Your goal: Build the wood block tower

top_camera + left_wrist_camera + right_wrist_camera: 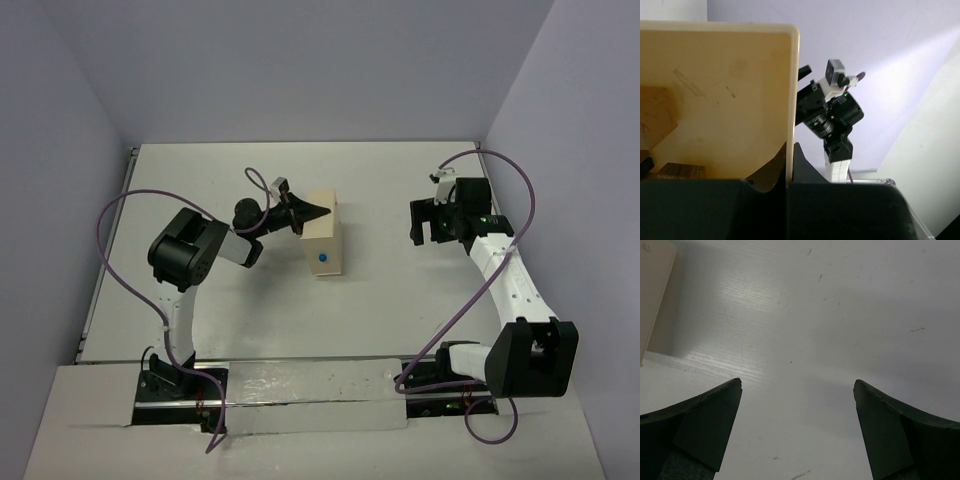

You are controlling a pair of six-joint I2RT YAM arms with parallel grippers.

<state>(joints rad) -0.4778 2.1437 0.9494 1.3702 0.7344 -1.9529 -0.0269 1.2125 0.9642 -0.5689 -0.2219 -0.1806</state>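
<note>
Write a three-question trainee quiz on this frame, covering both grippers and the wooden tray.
1. True or false: the right gripper is open above the bare table.
2. What does the left gripper clamp? A) a loose block B) the wall of the wooden tray C) nothing
3. Fill in: the round dot on the tray is coloured ____.
Key: 1 true; 2 B; 3 blue.

The tray (pixel 740 75) runs off the left edge, its blocks (pixel 657 117) mostly hidden by the left gripper (pixel 789 167).
</note>
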